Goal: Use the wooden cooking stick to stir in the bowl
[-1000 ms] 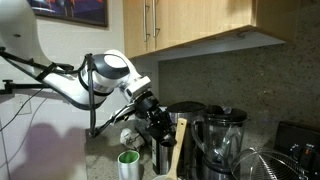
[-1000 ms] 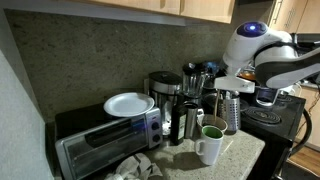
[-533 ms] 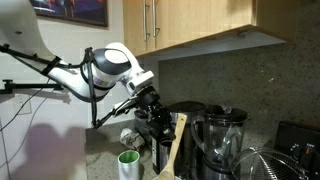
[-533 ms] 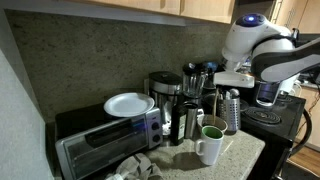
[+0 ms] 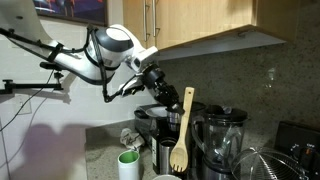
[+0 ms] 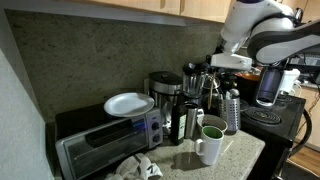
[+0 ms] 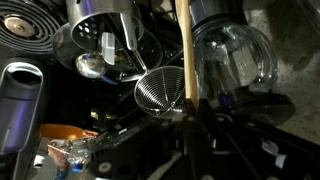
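Observation:
My gripper point(image 5: 177, 103) is shut on the handle of the wooden cooking stick point(image 5: 182, 135), a light-tan spatula. It hangs upright, paddle down, above the counter and beside the blender point(image 5: 222, 140). The paddle hangs just above the pale rim of the bowl point(image 5: 164, 177), which barely shows at the bottom edge. In the wrist view the stick's handle point(image 7: 184, 50) runs straight up from between my fingers point(image 7: 190, 118). In an exterior view my gripper point(image 6: 228, 62) is high at the right; the stick is hard to make out there.
A white cup with green inside point(image 5: 129, 163) point(image 6: 211, 141) and a steel tumbler point(image 5: 163, 155) stand by the bowl. A coffee maker point(image 6: 165, 92), black flask point(image 6: 187, 122), metal utensil holder point(image 6: 230, 110), and toaster oven point(image 6: 105, 142) with a plate point(image 6: 128, 104) crowd the counter. A wire strainer point(image 7: 162, 92) lies below.
My arm has risen and lifted the wooden cooking stick straight up. Its paddle, low by the bowl before, now hangs higher beside the blender.

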Controlling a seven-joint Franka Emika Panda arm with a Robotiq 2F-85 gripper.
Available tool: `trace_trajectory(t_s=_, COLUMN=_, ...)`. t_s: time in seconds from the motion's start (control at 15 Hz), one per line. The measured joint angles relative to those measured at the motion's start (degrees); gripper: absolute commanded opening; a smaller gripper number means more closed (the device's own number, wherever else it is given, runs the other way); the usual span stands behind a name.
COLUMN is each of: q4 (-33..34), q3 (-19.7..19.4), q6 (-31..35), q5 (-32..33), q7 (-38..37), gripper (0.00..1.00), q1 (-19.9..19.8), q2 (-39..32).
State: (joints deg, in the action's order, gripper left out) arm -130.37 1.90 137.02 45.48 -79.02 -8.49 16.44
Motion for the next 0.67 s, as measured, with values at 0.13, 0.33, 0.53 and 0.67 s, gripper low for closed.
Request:
trace_trajectory(t_s=0.13, q4=2.50, q3=-0.02, q6=-1.79, q5=0.00, q7=0.03, gripper=0.05, q1=-0.01, q2=0.09)
trace_trajectory(t_s=0.33, q4=6.64, q3=-0.34, q6=-5.46, q5=0.52, q7=0.04, gripper=0.05, q1=-0.27, q2=0.19)
trace_trajectory(t_s=0.53, q4=9.88, q3=-1.19, q6=-8.76, q5=1.40, q7=0.04, gripper=0.05, q1=-0.96, q2=0.18)
trace_trajectory(t_s=0.67, q4=11.33, q3=-2.01, q6=-10.69, q5=2.17, q7=0.04, gripper=0.05, q1=-1.30, q2=0.17)
